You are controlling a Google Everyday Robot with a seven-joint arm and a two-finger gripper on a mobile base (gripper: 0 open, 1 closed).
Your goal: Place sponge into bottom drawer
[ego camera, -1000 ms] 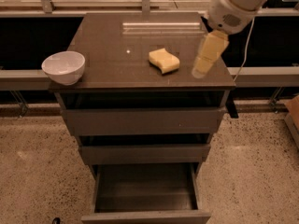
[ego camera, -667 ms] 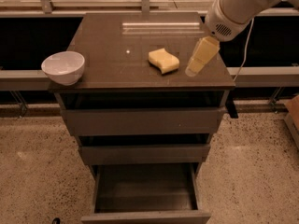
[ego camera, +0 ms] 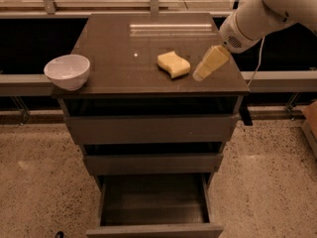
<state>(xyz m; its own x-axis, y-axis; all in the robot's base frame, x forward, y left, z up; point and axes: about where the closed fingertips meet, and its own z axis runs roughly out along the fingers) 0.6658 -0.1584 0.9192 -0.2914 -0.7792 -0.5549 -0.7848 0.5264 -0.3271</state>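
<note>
On the dark cabinet top (ego camera: pixel 114 58) the sponge (ego camera: pixel 174 64) lies ungrasped, with the gripper (ego camera: pixel 199 75) just right of it, apart or together I cannot tell, and the bottom drawer (ego camera: pixel 154 202) below the sponge already open, its front edge cut off, so grasping and placing remain.

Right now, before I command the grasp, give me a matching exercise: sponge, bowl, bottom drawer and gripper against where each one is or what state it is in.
Things:
1. sponge
2. white bowl
3. bottom drawer
4. gripper

Places or states:
A. pulled open, lowest of all
B. at the picture-left edge of the cabinet top
C. lying near the middle of the top, not held
D. low over the top, just picture-right of the sponge

Pairs: 1-C, 2-B, 3-A, 4-D
</note>
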